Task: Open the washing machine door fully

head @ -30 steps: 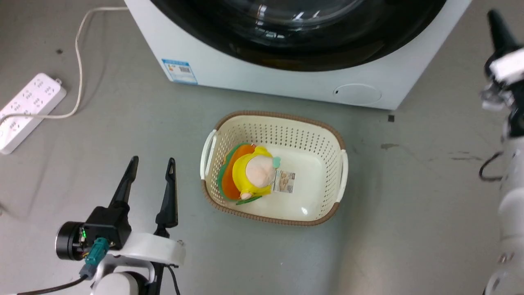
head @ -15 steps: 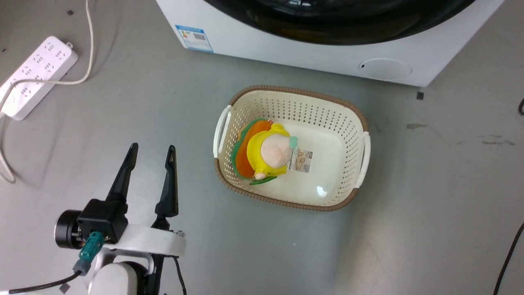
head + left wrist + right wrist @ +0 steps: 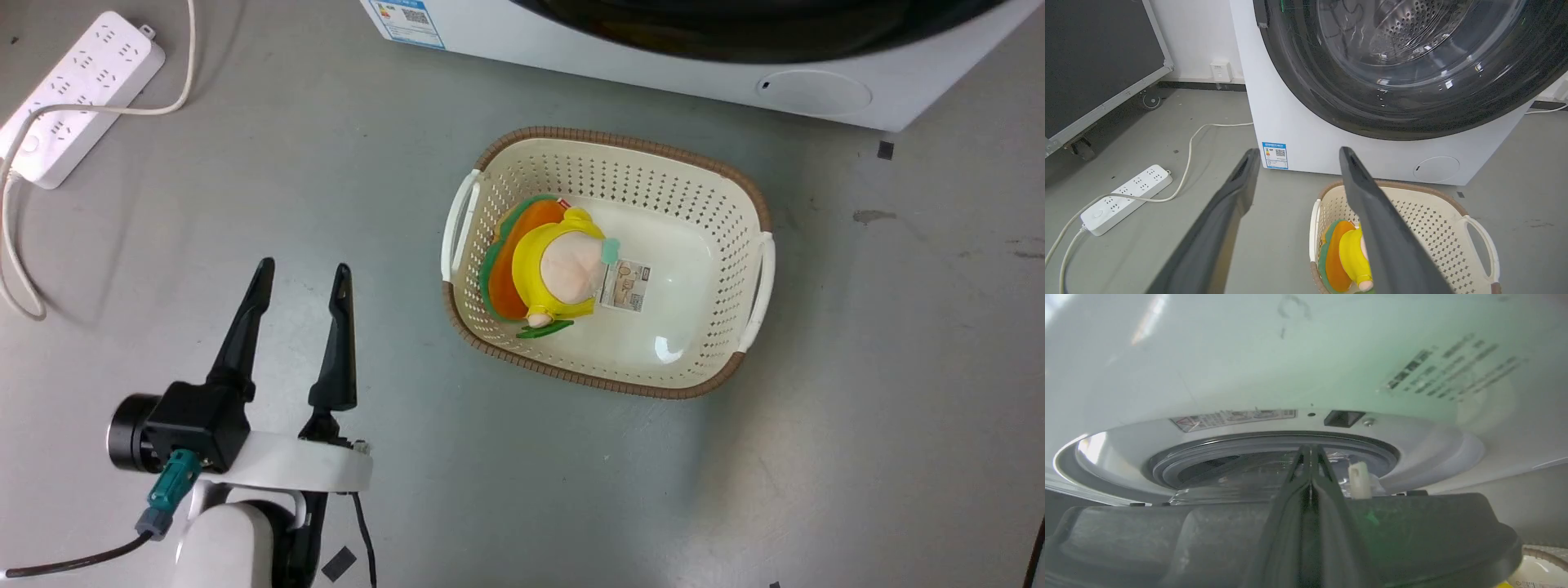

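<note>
Door: the washing machine door (image 3: 1167, 539) is ajar, not wide. The right wrist view looks into the gap between its dark inner rim and the white front of the washing machine (image 3: 1249, 355), with the grey gasket (image 3: 1167, 465) and the latch slot (image 3: 1344, 418) beyond.
Right claw: the right gripper (image 3: 1310, 449) has its two fingers pressed flat together with nothing visible between them. They reach across the door's inner rim, just beside the white latch hook (image 3: 1359, 479). I cannot tell whether they bear on the rim.
Left claw: the left gripper (image 3: 304, 266) is spread wide and holds nothing. It hangs over bare floor to the left of the basket (image 3: 604, 382), well apart from the door.
Step in hand: probably swinging the door outward with the closed fingers behind its edge.
Risk, slipping: the fingers hook rather than clamp, so if the arm's path does not follow the door's arc they could slide off the rim and leave the door partway open.
Risk, latch hook: a sideways drift could knock the fingers against the hook.
Risk, basket: the basket, with a plush toy (image 3: 555, 269) inside, sits on the floor just in front of the machine, and a low forearm could shove it.
Risk, sight: the head view catches the door's lower edge at its top border, so contact has to be judged from the wrist.
</note>
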`<state>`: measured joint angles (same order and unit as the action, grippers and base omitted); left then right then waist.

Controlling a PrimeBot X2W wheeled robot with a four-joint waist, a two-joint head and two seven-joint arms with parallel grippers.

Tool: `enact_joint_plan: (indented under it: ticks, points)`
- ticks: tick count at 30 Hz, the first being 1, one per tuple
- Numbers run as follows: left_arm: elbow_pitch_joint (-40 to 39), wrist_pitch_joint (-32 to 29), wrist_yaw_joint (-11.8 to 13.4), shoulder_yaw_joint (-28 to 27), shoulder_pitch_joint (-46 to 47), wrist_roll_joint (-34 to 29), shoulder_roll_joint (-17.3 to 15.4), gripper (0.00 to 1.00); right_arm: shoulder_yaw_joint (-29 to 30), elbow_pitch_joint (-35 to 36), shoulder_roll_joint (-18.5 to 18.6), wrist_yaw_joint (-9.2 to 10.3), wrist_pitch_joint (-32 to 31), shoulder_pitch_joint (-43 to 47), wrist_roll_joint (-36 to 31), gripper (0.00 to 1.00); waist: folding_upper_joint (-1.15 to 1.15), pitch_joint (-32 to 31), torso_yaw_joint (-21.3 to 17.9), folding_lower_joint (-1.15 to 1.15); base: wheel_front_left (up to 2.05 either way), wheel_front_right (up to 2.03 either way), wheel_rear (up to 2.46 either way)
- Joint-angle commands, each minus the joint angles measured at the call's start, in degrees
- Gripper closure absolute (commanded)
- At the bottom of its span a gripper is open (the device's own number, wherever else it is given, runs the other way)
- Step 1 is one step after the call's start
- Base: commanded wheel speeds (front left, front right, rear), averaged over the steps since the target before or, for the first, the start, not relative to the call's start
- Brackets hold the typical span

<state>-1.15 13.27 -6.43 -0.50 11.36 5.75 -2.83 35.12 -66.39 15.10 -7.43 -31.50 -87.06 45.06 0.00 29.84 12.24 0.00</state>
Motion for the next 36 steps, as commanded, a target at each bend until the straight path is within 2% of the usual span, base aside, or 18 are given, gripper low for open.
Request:
enact_joint_plan:
  ticks: [1,10,20,26,30,36]
  points:
    - [0.24,0.84,-0.27,0.25,1.41,0.47,-0.05,0.00,1.80,-3.19,-1.09,-0.06,-2.69,-1.30,-0.04,1.00,0.00,-0.20,0.30,0.00,0.00,0.00,0.00]
    - [1.52,1.73,0.21,1.07,0.62,0.76,-0.05,0.00,7.84,-7.56,0.06,-0.06,-8.33,3.00,-3.50,1.00,0.00,-4.69,0.30,0.00,0.00,0.00,0.00]
    - [3.95,1.73,0.86,3.33,-4.05,-0.49,-0.05,0.00,9.19,-7.42,-5.53,-0.06,-13.63,13.72,-4.09,1.00,0.00,-14.93,-1.44,0.00,0.00,0.00,0.00]
    - [5.37,1.73,1.19,4.83,-6.68,-1.21,-0.05,0.00,7.30,-3.37,-10.35,-0.06,-18.99,21.32,-2.19,1.00,0.00,-19.65,-2.32,0.00,0.00,0.00,0.00]
    - [6.42,1.73,1.19,5.88,-7.94,-1.89,-0.05,0.00,4.93,0.85,-12.00,-0.06,-23.15,26.88,0.30,1.00,0.00,-22.26,-2.53,0.00,0.00,0.00,0.00]
    - [7.14,1.73,1.52,7.11,-8.94,-2.10,-0.05,0.00,-4.69,1.81,-12.20,-0.06,-28.50,31.84,11.86,1.00,0.00,-24.90,-2.15,0.00,0.00,0.00,0.00]
